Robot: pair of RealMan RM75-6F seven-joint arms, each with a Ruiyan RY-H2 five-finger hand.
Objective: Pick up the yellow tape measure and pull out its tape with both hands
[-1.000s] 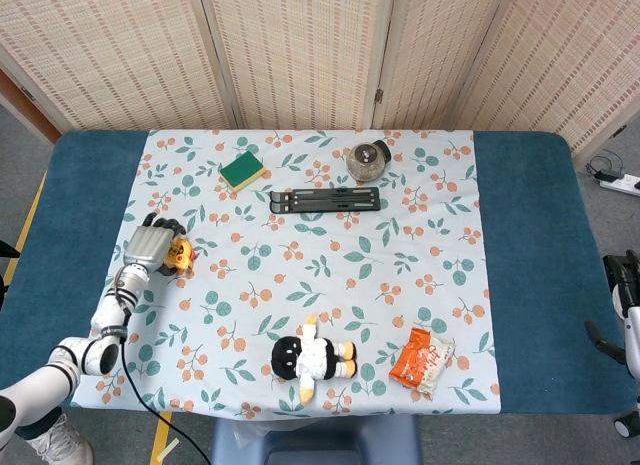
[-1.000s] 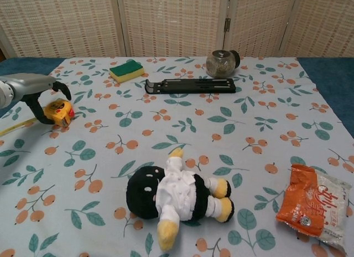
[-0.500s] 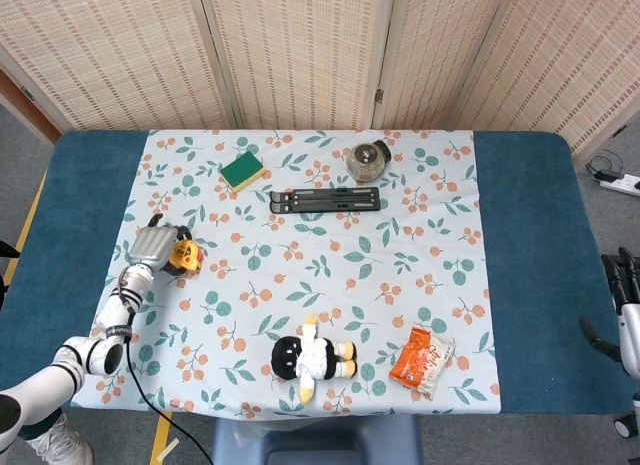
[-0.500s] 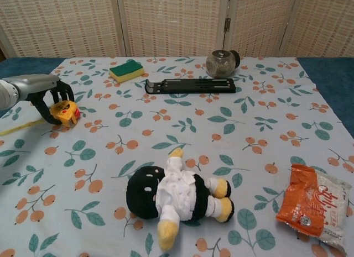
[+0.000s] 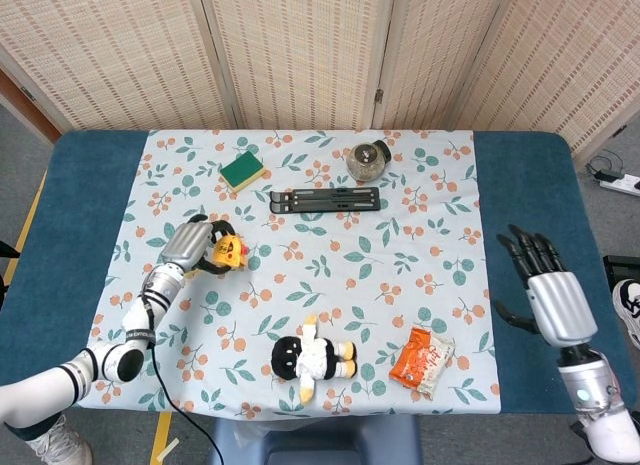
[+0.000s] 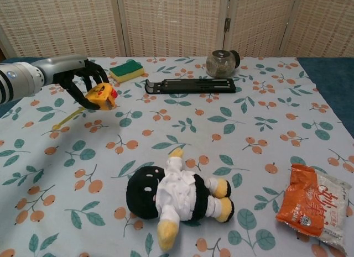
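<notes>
Head view alone: right robot hand [image 5: 548,290] spread empty; left robot hand [image 5: 189,249] gripping yellow tape measure [image 5: 226,252].

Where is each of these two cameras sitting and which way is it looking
Head view: high above the table's near edge, looking steeply down at the whole table; shows the left hand holding the tape measure and the right hand.
Chest view: low at the near edge, looking across the tabletop toward the screens; shows only the left hand.
Both share the tape measure, plush doll and sponge.
</notes>
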